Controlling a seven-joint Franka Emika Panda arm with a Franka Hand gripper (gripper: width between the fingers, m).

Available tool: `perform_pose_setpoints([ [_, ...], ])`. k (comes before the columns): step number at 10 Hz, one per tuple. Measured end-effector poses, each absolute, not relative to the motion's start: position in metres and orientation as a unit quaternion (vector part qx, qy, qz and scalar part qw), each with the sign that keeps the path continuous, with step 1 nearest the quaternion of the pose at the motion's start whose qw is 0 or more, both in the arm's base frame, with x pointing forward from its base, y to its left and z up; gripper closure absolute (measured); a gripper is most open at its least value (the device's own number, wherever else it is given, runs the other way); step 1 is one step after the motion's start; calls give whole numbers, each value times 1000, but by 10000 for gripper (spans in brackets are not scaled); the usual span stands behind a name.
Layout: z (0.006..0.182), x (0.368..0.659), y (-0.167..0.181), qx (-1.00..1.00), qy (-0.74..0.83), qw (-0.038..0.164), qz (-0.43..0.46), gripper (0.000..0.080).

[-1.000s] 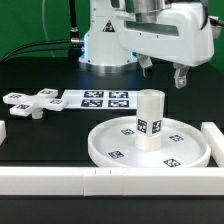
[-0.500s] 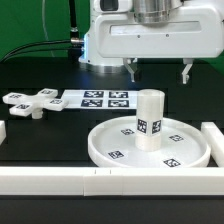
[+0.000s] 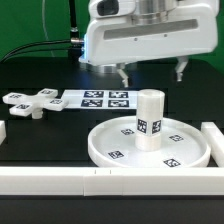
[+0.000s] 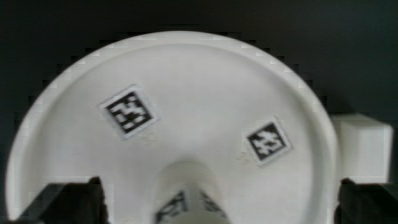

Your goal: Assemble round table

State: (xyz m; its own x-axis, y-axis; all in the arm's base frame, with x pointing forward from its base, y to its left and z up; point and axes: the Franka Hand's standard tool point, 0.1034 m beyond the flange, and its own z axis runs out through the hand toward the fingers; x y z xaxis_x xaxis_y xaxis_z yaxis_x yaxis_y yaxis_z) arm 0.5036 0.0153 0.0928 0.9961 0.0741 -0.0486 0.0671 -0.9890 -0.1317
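The end effector [image 3: 151, 72] is seen near twelve o'clock of the exterior view, slightly toward the one o'clock side, and is pointed straight down. Its broad white housing [image 3: 150, 40] is turned flat toward the camera. The wrist [image 3: 150, 8] is joined to the housing from above and is cut off by the picture's edge. Two light grey fingers [image 3: 122, 75] are hung from the housing's lower edge, one at its nine o'clock end and the other at its three o'clock end. The jaws are spread wide. In the wrist view only the dark, blurred fingertips [image 4: 68, 200] are shown, set far apart.
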Motion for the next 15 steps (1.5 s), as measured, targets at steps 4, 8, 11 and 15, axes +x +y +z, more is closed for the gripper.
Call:
perform_pose_setpoints([
  [4, 95, 495, -74, -996, -65, 58, 15, 151],
  [8, 93, 494, -74, -996, -64, 57, 16, 151],
  [11, 87, 473, -115, -999, -38, 19, -16, 151],
  [15, 80, 452, -158, -999, -48, 3, -20, 151],
])
